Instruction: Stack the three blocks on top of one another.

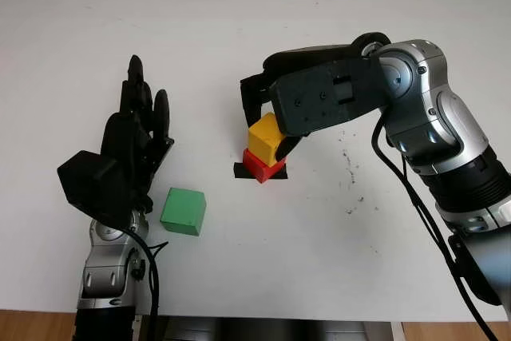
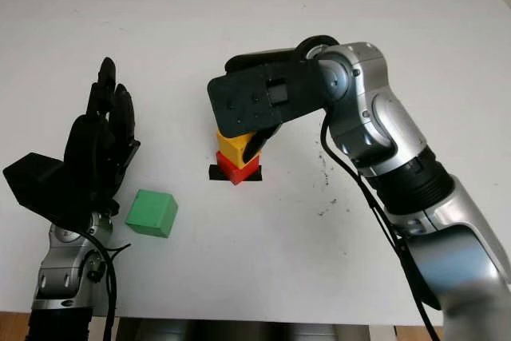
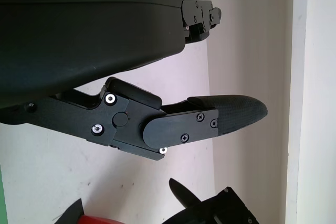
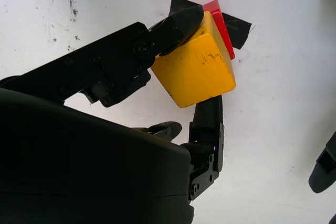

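Gripping the yellow block (image 1: 266, 138) atop the red block (image 1: 260, 168) mid-worktop (image 1: 335, 261), the right hand (image 1: 275, 113) hasn't released; the green block (image 1: 184, 211) waits near-left beside the open left hand (image 1: 132, 145).

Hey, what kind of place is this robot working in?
Probably a lab test bench: a plain white table, small coloured cubes, and a black tape marker under the red cube. The right hand grips the yellow cube.
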Controlling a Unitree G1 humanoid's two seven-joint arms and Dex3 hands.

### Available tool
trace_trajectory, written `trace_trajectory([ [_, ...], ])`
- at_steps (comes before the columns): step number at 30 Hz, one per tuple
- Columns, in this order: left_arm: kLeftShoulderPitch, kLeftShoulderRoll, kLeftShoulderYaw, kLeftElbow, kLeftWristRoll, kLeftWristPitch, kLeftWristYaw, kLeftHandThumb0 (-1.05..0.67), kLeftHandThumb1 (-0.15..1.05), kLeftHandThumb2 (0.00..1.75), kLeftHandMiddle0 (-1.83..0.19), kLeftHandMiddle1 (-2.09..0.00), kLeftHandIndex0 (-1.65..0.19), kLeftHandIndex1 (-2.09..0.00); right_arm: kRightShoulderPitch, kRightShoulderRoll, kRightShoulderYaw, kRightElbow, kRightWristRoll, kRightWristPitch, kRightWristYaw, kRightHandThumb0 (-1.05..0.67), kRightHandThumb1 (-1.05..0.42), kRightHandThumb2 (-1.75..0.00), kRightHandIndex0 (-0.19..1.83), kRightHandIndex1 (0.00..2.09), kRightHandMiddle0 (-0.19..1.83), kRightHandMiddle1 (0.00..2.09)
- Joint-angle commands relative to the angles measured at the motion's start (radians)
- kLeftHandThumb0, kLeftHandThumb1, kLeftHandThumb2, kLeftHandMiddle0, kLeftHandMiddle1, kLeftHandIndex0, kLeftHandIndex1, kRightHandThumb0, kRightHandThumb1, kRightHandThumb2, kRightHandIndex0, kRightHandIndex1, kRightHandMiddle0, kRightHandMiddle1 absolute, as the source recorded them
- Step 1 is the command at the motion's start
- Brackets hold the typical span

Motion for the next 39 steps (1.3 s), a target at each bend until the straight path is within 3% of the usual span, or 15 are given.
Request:
trace_trajectory([
  [1,0.017,-0.004,-0.003,-0.016,0.000,-0.005,-0.001,-0.75,1.05,0.56,0.13,-0.05,0.10,-0.05,0.017,0.004,-0.006,-0.013,0.011,-0.015,-0.010,-0.42,-0.91,-0.05,0.46,0.07,0.40,1.49],
  [29,0.021,-0.003,-0.006,-0.016,0.001,-0.007,0.006,-0.75,1.05,0.56,0.13,-0.05,0.09,-0.06,0.026,-0.003,0.001,-0.015,-0.015,-0.031,-0.029,-0.48,-0.92,-0.05,0.39,0.03,0.36,1.47],
  [30,0.020,-0.006,-0.005,-0.014,-0.002,-0.010,0.006,-0.75,1.05,0.56,0.13,-0.05,0.09,-0.06,0.021,-0.011,0.007,-0.014,-0.016,-0.034,-0.010,-0.51,-0.91,-0.05,0.35,0.02,0.30,1.38],
  [31,0.019,-0.007,-0.005,-0.013,-0.003,-0.011,0.007,-0.75,1.05,0.56,0.13,-0.05,0.09,-0.06,0.018,-0.017,0.010,-0.012,-0.016,-0.038,0.005,-0.58,-0.88,-0.05,0.26,0.02,0.23,1.04],
  [34,0.019,-0.004,-0.007,-0.010,0.000,-0.013,0.004,-0.75,1.05,0.56,0.13,-0.05,0.09,-0.05,0.016,-0.022,0.006,-0.012,-0.006,-0.031,0.042,-0.63,-0.85,-0.05,0.14,0.02,0.21,0.51],
  [36,0.020,-0.002,-0.009,-0.009,0.003,-0.013,0.003,-0.75,1.05,0.57,0.13,-0.05,0.10,-0.05,0.017,-0.023,0.001,-0.023,-0.002,-0.013,0.064,-0.63,-0.83,-0.05,0.07,0.02,0.19,0.30],
  [39,0.019,-0.001,-0.008,-0.006,0.003,-0.013,0.001,-0.76,1.05,0.57,0.13,-0.05,0.10,-0.05,0.023,-0.022,-0.007,-0.042,0.001,0.012,0.076,-0.63,-0.83,-0.05,0.01,0.01,0.16,0.20],
])
